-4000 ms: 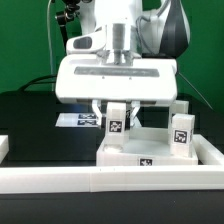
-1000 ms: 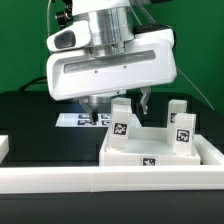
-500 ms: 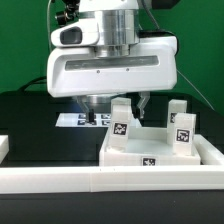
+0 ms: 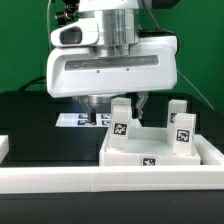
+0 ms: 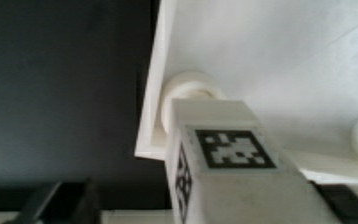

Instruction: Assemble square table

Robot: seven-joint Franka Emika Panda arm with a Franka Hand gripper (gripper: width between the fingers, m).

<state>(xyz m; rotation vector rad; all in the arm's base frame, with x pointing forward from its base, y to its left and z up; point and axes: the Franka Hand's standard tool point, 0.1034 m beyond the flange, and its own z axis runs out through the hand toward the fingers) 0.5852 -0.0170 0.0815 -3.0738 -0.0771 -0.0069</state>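
**End effector position relative to the upright leg**

The square top (image 4: pixel 150 152) lies on the black worktop (image 4: pixel 40 125), against the white rail (image 4: pixel 110 182). Three legs show upright on it. The end effector (image 4: pixel 117 104) hangs above the top's near corner on the exterior view's left. The nearest leg (image 4: pixel 120 120) stands directly below, long axis vertical. The gripper is wide open.

From my station, the arm (image 4: pixel 112 25) shows a glossy white shell with a grey cylindrical wrist flange. Its hand is a wide white block with a long grey slot across the front, and dark fingers (image 4: pixel 146 102) protrude below.
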